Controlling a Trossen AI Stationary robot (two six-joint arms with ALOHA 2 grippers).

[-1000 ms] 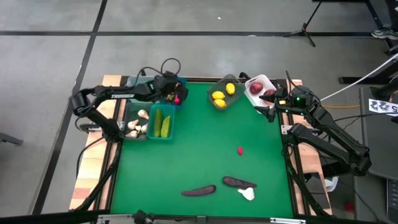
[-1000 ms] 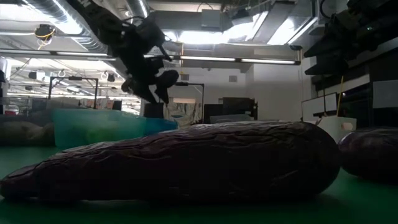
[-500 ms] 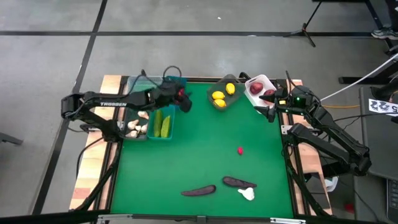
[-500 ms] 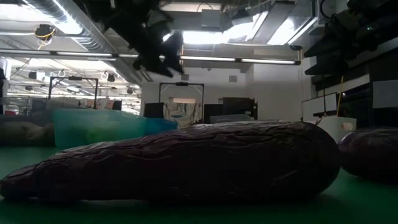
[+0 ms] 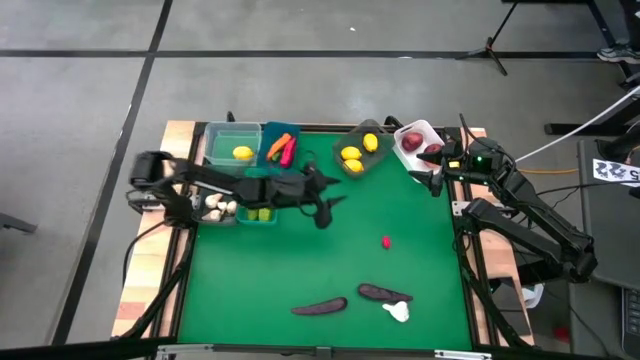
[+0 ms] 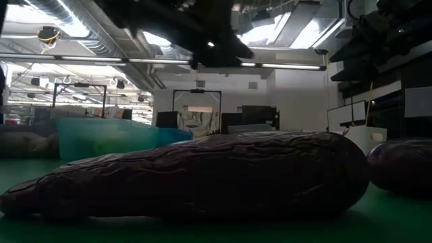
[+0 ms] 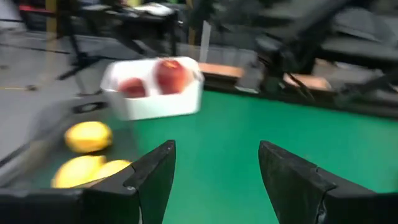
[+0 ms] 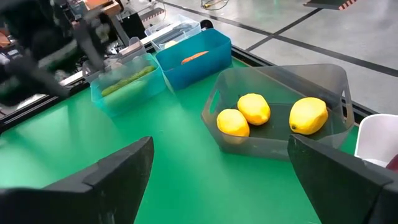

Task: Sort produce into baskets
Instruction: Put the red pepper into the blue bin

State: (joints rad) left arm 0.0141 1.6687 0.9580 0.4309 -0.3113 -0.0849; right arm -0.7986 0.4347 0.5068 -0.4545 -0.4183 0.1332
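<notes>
The produce is partly sorted and partly loose on the green table (image 5: 300, 260). The left gripper (image 5: 325, 205) hangs over the mat in front of the baskets, its two dark fingers (image 7: 152, 180) partly open with nothing between them. Just behind it the grey translucent tub (image 5: 360, 155) holds three yellow lemons (image 8: 239, 122), and beside that the white tub (image 7: 152, 99) holds red apples (image 7: 172, 74). Farther back on the left, the blue tub (image 5: 280, 148) carries an orange carrot (image 5: 277, 145) and a red-pink pepper (image 5: 288, 152), the clear green tub (image 5: 232, 142) holds one yellow lemon (image 5: 243, 153), and the left arm partly covers the teal tub of green cucumbers (image 5: 262, 213) and the tub of white garlic bulbs (image 5: 215, 205). The right gripper (image 5: 432, 180) waits by the white tub, its fingers (image 8: 106, 171) set well apart and empty. Loose on the mat lie a small red piece (image 5: 386, 241), two dark purple eggplants (image 5: 318, 307) and a white garlic bulb (image 5: 397, 312) touching the second eggplant (image 5: 380, 293).
</notes>
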